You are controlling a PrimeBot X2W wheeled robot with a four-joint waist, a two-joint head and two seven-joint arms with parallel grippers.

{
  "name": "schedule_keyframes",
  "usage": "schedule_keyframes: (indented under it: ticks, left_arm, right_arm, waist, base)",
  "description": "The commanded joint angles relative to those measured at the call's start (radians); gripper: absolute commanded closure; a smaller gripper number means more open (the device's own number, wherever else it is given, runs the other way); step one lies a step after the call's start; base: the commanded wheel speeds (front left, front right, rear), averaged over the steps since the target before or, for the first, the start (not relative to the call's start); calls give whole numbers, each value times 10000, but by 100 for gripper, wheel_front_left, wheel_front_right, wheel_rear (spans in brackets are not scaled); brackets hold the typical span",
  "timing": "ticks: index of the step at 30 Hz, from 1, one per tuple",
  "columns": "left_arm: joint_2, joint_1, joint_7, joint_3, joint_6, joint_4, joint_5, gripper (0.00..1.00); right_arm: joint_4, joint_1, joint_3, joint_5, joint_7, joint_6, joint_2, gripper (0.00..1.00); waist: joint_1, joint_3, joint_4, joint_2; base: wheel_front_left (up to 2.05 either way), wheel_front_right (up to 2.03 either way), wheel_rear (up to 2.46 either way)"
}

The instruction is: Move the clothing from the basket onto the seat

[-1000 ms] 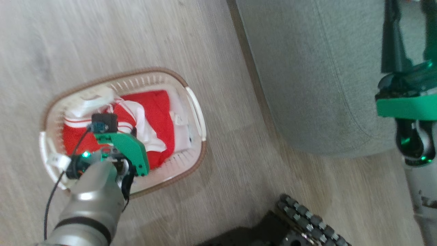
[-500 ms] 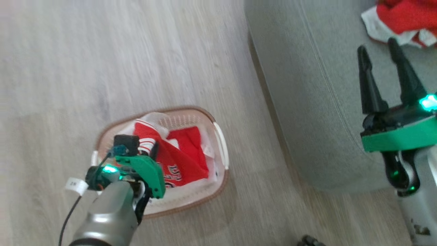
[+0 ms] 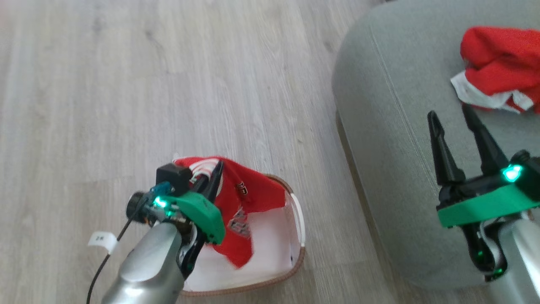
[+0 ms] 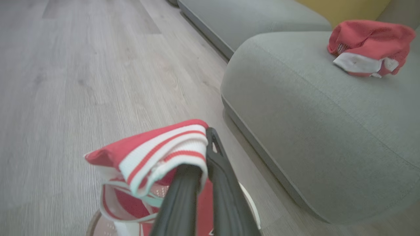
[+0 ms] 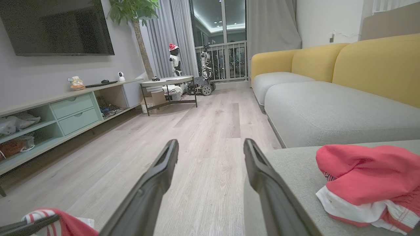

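Left fingers (image 4: 226, 190) tight on thin red white-ribbed garment (image 4: 157, 147) — right fingers (image 5: 154, 183) wide apart

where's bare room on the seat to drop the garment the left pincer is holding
The seat is bare from its edge facing the basket across to the open right pincer: room for the held garment. Crowded beyond that, where another red garment lies.

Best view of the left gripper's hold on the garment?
Left wrist view: close up, the left gripper pinches the garment by its striped band. Head view: it hangs over the basket; right wrist view catches a corner.
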Motion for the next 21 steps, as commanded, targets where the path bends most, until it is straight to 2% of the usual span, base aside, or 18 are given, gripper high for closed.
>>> schedule_keyframes:
  ticks: [1, 9, 21]
  left_arm:
    - [259, -321, -136, 237, -53, -620, 112, 100]
    - [503, -701, 150, 69, -54, -2480, 207, 100]
    - [889, -1539, 1605, 125, 221, -5382, 143, 100]
  right_arm:
    - [-254, 37, 173, -76, -63, -2, -97, 0]
    - [-74, 552, 442, -166, -63, -2, -41, 0]
    - [-1, 671, 1195, -88, -63, -2, -12, 0]
  waist:
    - [0, -392, 280, -1]
    - [0, -1048, 531, -1]
    - [0, -1315, 448, -1]
  base:
    - [0, 0, 0]
    - [0, 0, 0]
    - [0, 0, 0]
